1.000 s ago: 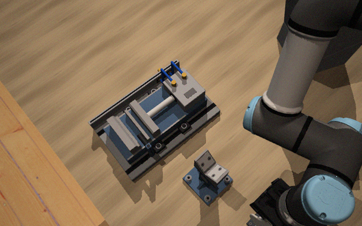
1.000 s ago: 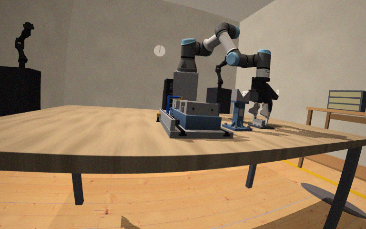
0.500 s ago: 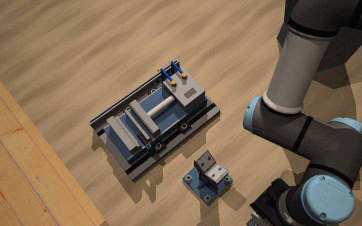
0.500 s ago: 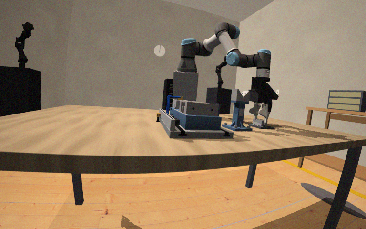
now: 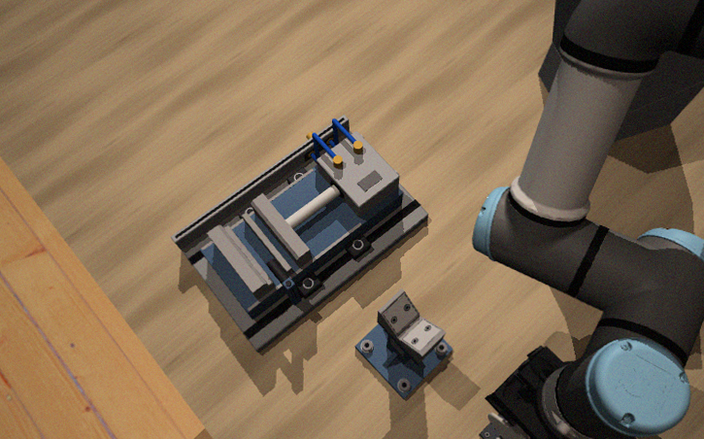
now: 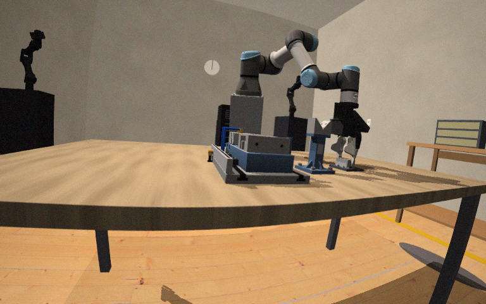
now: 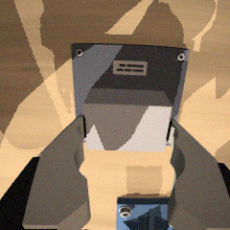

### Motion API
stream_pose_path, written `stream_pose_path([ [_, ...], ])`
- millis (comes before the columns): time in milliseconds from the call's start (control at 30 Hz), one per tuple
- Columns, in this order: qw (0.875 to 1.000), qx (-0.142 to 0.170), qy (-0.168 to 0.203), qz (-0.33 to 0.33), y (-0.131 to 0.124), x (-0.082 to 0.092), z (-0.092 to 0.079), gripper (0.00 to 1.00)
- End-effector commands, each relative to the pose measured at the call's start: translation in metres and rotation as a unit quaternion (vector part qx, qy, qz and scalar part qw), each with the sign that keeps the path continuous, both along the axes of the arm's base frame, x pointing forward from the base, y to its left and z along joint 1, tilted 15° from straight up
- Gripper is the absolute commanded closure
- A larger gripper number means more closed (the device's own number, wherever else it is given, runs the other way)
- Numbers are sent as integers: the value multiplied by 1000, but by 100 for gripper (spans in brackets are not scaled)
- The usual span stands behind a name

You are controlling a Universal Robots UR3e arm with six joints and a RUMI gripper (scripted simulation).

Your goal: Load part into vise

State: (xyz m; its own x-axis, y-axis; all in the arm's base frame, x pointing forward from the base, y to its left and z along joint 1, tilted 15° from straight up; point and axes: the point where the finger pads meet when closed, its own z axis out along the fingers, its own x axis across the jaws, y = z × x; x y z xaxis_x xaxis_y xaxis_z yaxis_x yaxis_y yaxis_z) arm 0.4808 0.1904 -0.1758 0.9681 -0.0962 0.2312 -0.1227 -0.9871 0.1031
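Note:
The part (image 6: 343, 162) (image 7: 128, 126) is a light grey block on the dark infeed plate (image 6: 359, 169) (image 7: 96, 64). No slot shows on its top face in the wrist view. My gripper (image 6: 346, 161) (image 7: 126, 118) is shut on the part, with one fingertip against each end. The part rests low at the plate. The vise stands open, with nothing between the fixed jaw (image 5: 234, 255) and the moving jaw (image 5: 281, 227) on the rod (image 5: 312, 207). One low bar (image 5: 266, 240) and the dark work stop (image 5: 275, 267) show between the jaws. The V-block (image 5: 423, 335) (image 6: 312, 126) is empty.
The V-block's blue base (image 5: 381, 353) (image 7: 168, 201) stands between the vise and the infeed plate, close to my gripper. The air cylinder (image 5: 376, 168) with blue hoses (image 5: 326, 147) rises at the vise's far end. A raised rail (image 5: 255, 183) runs along the vise's long side.

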Motion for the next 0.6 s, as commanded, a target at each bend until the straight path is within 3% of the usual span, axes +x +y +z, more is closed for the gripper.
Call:
stream_pose_path([
  [0,1000,0,-1,0,0,1,1,100],
  [567,1000,0,-1,0,1,0,4,100],
])
